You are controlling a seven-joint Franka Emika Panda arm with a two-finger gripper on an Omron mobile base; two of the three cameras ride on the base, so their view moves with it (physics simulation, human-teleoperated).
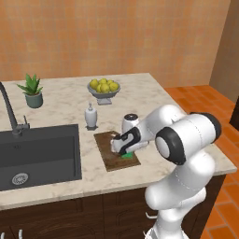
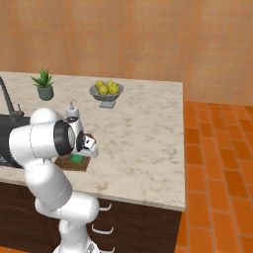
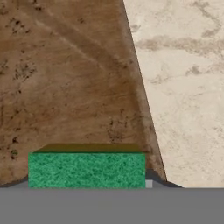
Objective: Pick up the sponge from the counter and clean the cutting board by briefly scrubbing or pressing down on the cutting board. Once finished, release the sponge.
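Small flat green-topped sponge [image 3: 86, 169], apparently clamped between the jaws of the white arm's two-finger gripper [image 1: 124, 148], held low over the dark brown speckled wooden cutting board [image 3: 65, 87] on the beige marbled counter [image 1: 65, 105], evidently for scrubbing.

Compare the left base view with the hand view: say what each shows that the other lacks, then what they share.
Left base view alone: the sink, faucet, potted plant, bowl of lemons, soap dispenser and the gripper low over the board. Hand view alone: the board's speckled grain up close. Both: the sponge, cutting board and counter.
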